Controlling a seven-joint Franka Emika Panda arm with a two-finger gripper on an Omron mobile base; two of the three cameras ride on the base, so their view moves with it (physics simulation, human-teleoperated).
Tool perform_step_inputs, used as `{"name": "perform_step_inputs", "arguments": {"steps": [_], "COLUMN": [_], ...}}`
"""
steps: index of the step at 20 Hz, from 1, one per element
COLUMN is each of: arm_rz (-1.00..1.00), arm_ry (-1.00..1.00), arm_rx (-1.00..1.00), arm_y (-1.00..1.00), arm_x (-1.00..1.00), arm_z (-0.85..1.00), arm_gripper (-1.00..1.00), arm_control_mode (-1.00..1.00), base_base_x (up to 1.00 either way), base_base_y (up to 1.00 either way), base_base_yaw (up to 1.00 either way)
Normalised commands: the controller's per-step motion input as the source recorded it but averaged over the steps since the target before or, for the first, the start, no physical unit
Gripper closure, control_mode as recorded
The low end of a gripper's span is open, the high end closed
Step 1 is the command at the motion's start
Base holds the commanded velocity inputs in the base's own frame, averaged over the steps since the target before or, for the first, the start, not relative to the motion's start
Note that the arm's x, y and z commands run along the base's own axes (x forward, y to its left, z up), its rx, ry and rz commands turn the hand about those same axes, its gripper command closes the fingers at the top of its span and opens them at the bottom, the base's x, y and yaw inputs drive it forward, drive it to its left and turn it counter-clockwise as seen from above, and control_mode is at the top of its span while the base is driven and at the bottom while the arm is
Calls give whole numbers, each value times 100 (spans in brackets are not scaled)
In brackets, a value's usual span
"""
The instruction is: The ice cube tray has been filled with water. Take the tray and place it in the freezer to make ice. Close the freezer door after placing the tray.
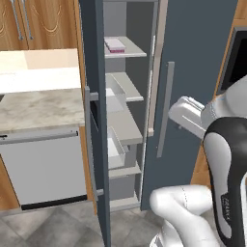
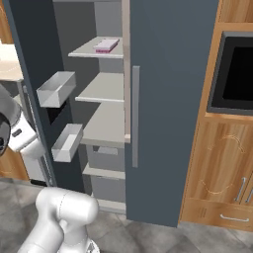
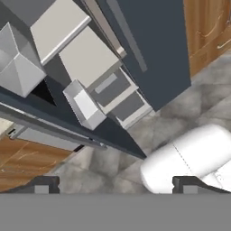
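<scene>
The ice cube tray [image 1: 115,45] [image 2: 106,45], pale lilac with a pink edge, lies flat on the top shelf inside the freezer [image 1: 128,125] [image 2: 106,123]. The freezer door [image 1: 94,120] [image 2: 34,74] [image 3: 67,122] stands wide open, and the clear bins on its inner side show. My gripper [image 3: 117,185] is open with nothing between its fingertips [image 3: 43,185]. It is pulled back from the shelves, looking down at the lower compartment and the floor. The white hand [image 1: 185,113] [image 2: 22,133] hovers in front of the opening, well below the tray.
The plain dark right door [image 2: 173,99] is shut, its long handle [image 2: 135,116] facing me. A light grey dishwasher [image 1: 43,169] sits under the marble counter [image 1: 38,106] to the left. A black oven [image 2: 234,74] in wood cabinetry [image 2: 222,168] stands to the right.
</scene>
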Motion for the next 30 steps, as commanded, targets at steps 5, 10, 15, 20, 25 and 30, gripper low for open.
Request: {"name": "perform_step_inputs", "arguments": {"steps": [5, 10, 15, 20, 25, 30], "arm_rz": [12, 12, 12, 12, 14, 11], "arm_ry": [6, 3, 4, 7, 15, 15], "arm_rx": [-33, -32, -31, -31, -25, -22], "arm_y": [0, 12, 36, 41, 37, 39], "arm_x": [0, 12, 26, 35, 47, 49], "arm_z": [-6, -9, -19, -35, -41, -32], "arm_gripper": [-100, -100, -100, -100, -100, -100], "arm_control_mode": [-100, -100, -100, -100, -100, -100], "base_base_x": [0, 0, 0, 0, 0, 0], "base_base_y": [0, 0, 0, 0, 0, 0], "base_base_yaw": [0, 0, 0, 0, 0, 0]}}
